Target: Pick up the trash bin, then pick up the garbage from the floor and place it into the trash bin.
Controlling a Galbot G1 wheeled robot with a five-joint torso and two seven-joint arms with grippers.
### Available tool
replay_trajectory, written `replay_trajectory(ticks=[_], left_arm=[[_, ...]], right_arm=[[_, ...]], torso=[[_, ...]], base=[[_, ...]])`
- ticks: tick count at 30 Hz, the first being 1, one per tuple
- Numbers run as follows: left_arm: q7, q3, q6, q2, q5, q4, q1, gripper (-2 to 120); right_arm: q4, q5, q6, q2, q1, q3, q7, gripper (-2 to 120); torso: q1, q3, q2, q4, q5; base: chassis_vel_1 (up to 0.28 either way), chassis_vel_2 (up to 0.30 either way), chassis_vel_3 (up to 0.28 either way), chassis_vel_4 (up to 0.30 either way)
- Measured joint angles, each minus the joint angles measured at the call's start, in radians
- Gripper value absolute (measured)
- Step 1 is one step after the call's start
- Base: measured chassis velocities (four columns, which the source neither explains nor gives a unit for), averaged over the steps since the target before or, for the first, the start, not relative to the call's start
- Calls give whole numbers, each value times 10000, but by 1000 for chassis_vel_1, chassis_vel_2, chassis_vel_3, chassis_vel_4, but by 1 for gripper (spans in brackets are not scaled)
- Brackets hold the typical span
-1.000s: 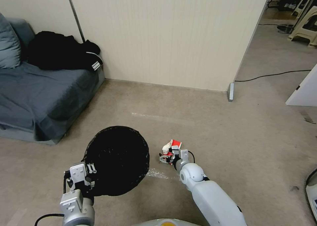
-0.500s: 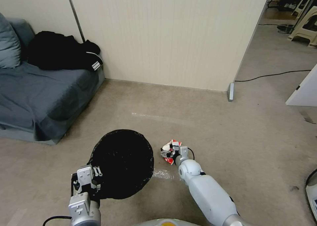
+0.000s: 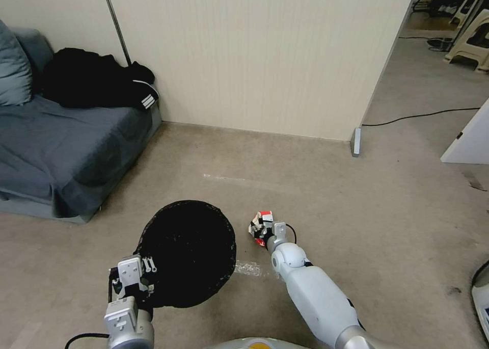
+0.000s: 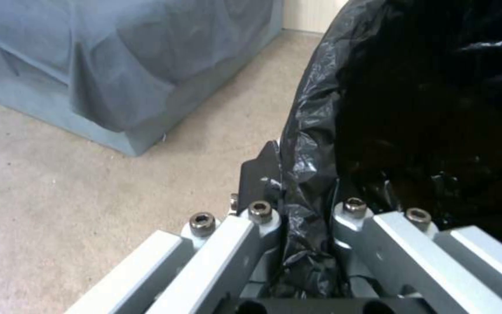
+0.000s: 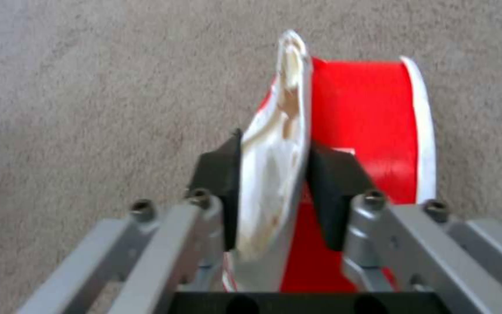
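Now the right gripper (image 5: 274, 174) squeezes the red-and-white carton (image 5: 367, 126) above the floor (image 3: 356, 206). Beside it, the left gripper (image 4: 297, 209) pinches the bin (image 3: 186, 252) rim.

I can read no words, numbers or brand names anywhere here; the red-and-white carton (image 5: 361, 126) clamped in my right hand (image 5: 274, 174) shows plain red panels with white edges and a small white patch by one pad, too blurred to say if it carries print; in the head view the same carton (image 3: 262, 220) is too small to make out any label; the black liner of the trash bin (image 4: 414, 109) pinched by my left hand (image 4: 303, 213) bears no lettering; the black clothes heap (image 3: 97, 79) on the sofa at about ten o'clock shows white stripes, a mark rather than text.
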Motion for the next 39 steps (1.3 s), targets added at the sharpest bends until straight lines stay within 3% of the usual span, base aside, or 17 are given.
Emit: replay_trajectory(ticks=[1, 7, 22, 25, 26, 28, 29, 31, 36, 39], left_arm=[[-2, -36, 25, 29, -43, -44, -9, 3], [-9, -20, 41, 31, -58, -62, -16, 3], [-25, 0, 52, 110, -66, -98, -9, 3], [-28, 141, 74, 190, -15, 7, -34, 3], [-28, 141, 74, 190, -15, 7, -34, 3], [-23, 268, 145, 250, 70, 114, -93, 3], [-23, 268, 145, 250, 70, 114, -93, 3], [-22, 429, 253, 279, 141, 135, -197, 3], [42, 536, 339, 345, 135, 175, -249, 3], [86, 534, 368, 433, 126, 334, -320, 3]], right_arm=[[-9, -35, 24, -1, -20, 18, -18, 15], [-4, -169, 74, -25, -61, 82, -34, 0], [666, -272, 147, -239, -105, 149, 180, 0], [2191, -273, 270, -550, -387, 80, 311, 0], [2191, -273, 270, -550, -387, 80, 311, 0], [4270, -48, 583, -899, -625, -131, 193, 0], [4270, -48, 583, -899, -625, -131, 193, 0], [6366, 279, 958, -1345, -897, -490, -271, 0], [8220, 387, 1435, -1754, -1161, -877, -970, 0], [10099, 325, 1850, -2313, -1697, -1534, -1863, 0]], torso=[[0, 0, 0, 0, 1], [0, 0, 0, 0, 0], [0, 0, 0, 0, 2], [0, 0, 0, -2, 1], [0, 0, 0, -2, 1], [0, 0, 0, 0, -1], [0, 0, 0, 0, -1], [0, 0, 0, 1, 2], [0, -1, 1, 1, 1], [0, -1, 1, 0, -1]], base=[[0, 0, 0, 0], [0, 0, 0, 0], [0, 0, 0, 0], [0, 0, 0, 0], [0, 0, 0, 0], [0, 0, 0, 0], [0, 0, 0, 0], [0, 0, 0, 0], [0, 0, 0, 0], [0, 0, 0, 0]])
